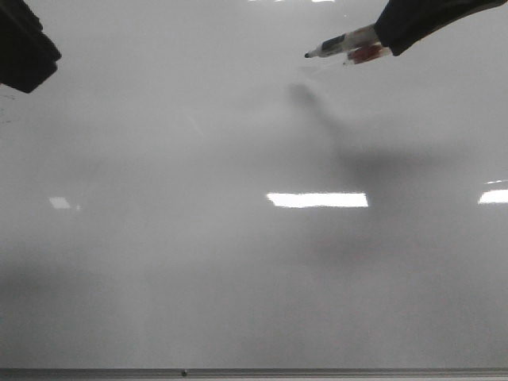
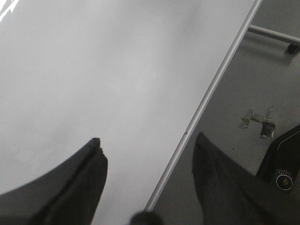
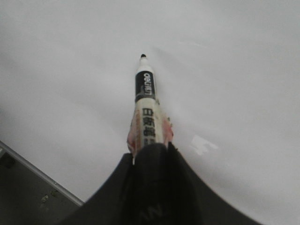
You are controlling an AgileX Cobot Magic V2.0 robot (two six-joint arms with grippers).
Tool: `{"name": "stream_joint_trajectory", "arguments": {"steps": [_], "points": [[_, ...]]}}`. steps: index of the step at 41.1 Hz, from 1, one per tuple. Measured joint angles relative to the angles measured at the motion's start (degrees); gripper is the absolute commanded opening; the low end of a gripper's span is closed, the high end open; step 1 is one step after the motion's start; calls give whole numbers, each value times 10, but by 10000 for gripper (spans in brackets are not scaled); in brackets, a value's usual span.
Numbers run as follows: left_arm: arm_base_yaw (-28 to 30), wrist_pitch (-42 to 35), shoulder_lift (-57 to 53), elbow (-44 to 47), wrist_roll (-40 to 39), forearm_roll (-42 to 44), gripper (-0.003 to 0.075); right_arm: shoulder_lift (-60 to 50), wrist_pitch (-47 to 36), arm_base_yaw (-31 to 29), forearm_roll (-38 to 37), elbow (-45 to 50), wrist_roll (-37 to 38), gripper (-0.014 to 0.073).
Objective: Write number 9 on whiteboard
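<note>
The whiteboard (image 1: 238,286) fills the front view, glossy pale grey, with its thin grey frame edge along the bottom. No number 9 or any ink shows on it. My right gripper (image 1: 382,41) at the top right is shut on a white and black marker (image 1: 343,44); its black tip points left and hovers above the board, its shadow below it. In the right wrist view the marker (image 3: 146,108) sticks out from the shut gripper (image 3: 152,149). My left gripper (image 1: 24,48) is at the top left; in the left wrist view it (image 2: 147,145) is open and empty over the board's edge.
Bright rectangular light reflections (image 1: 317,199) lie on the board. In the left wrist view the board's frame edge (image 2: 211,89) runs diagonally, with grey floor, a metal bar (image 2: 272,35) and a dark device (image 2: 283,164) beyond it.
</note>
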Motion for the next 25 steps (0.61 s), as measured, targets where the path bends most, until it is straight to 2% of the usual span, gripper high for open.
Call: {"name": "stream_joint_trajectory", "arguments": {"steps": [8, 13, 18, 25], "points": [[0, 0, 0, 0, 0, 0, 400, 46, -16, 1, 1, -27, 0, -60], [0, 0, 0, 0, 0, 0, 400, 81, 2, 17, 5, -67, -2, -60], [0, -4, 0, 0, 0, 0, 400, 124, 40, 40, 10, -91, -9, -60], [0, -10, 0, 0, 0, 0, 401, 147, 118, 37, -17, -92, -1, -60]]}}
